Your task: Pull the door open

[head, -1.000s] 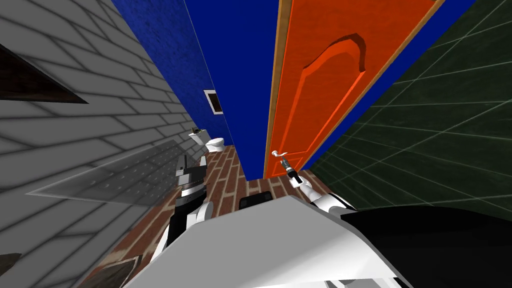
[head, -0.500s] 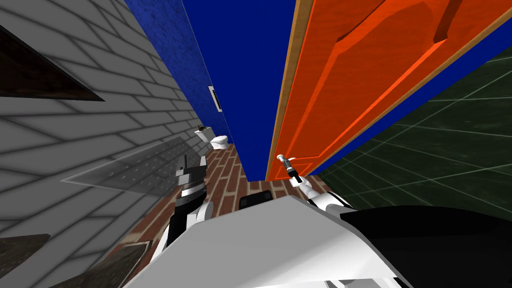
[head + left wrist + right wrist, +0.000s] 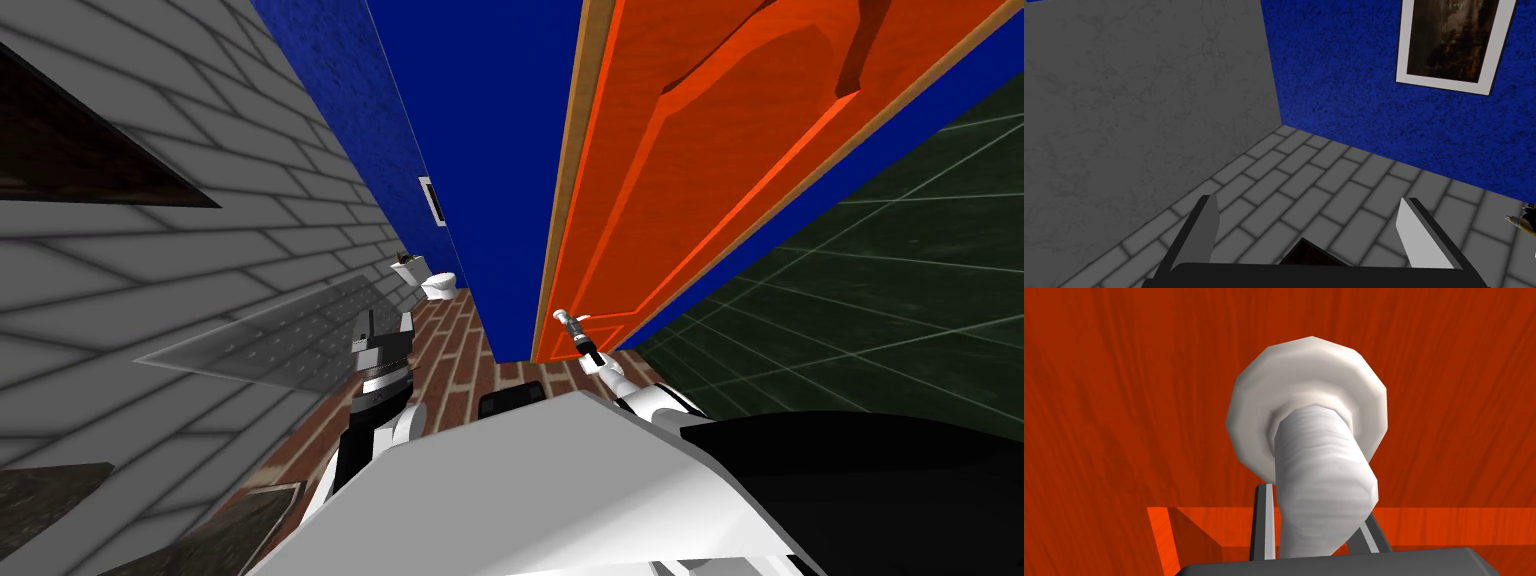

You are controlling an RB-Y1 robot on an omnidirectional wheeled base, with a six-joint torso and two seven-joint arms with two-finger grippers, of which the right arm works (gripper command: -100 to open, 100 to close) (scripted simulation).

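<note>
An orange panelled door in a tan frame stands straight ahead. Its white lever handle sits low on the door's left side. My right gripper reaches up to it. In the right wrist view the handle comes out of a round white rosette and runs down between my right gripper fingers, which press its two sides. My left gripper hangs to the left over the brick floor, fingers wide apart and empty.
A blue wall adjoins the door's left edge, and a dark green tiled wall closes in on the right. A grey brick wall with a glass panel runs along the left. A white toilet stands far down the red brick floor.
My right gripper's fingers have closed in from wide open onto the handle. My head camera shifted, so the door looms larger. The left arm has not moved.
</note>
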